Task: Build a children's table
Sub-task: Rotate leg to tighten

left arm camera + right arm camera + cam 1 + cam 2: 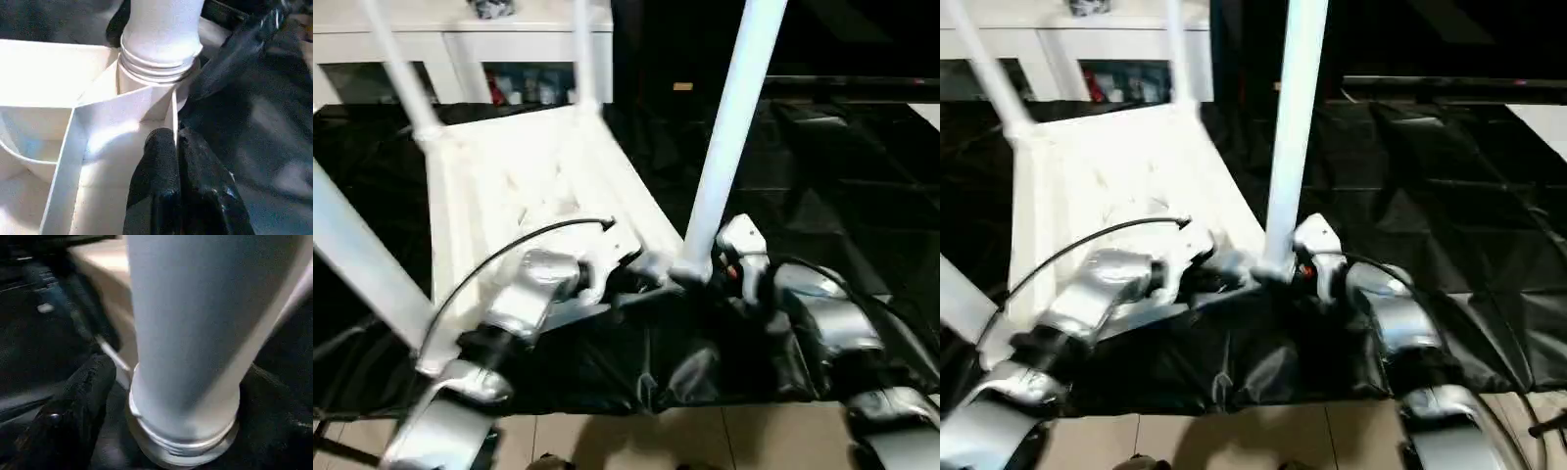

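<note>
From my head camera, the table top [524, 186] lies underside up on the black sheet [862, 196] covering the worktop, with four legs standing up from its corners; the near leg [734, 127] rises just in front of me, its base in the corner socket between my two arms. My left pincer [622, 262] reaches in at that corner and my right pincer [1317, 257] sits just beside the leg's foot. In the left wrist view, my left pincer is nearly closed, with a thin rib [122, 110] of the top pinched between its fingers right below the socket, where the threaded collar [156, 66] still shows rings above the rim. In the right wrist view, the leg's base is very near, one black finger [83, 391] stands beside it and apart from it; the pincer is open, not gripping the leg. I judge the step to be seating this leg fully: hold the top still with the left, close the right squarely around the leg low down, and turn without tilting it so the thread runs home.
</note>
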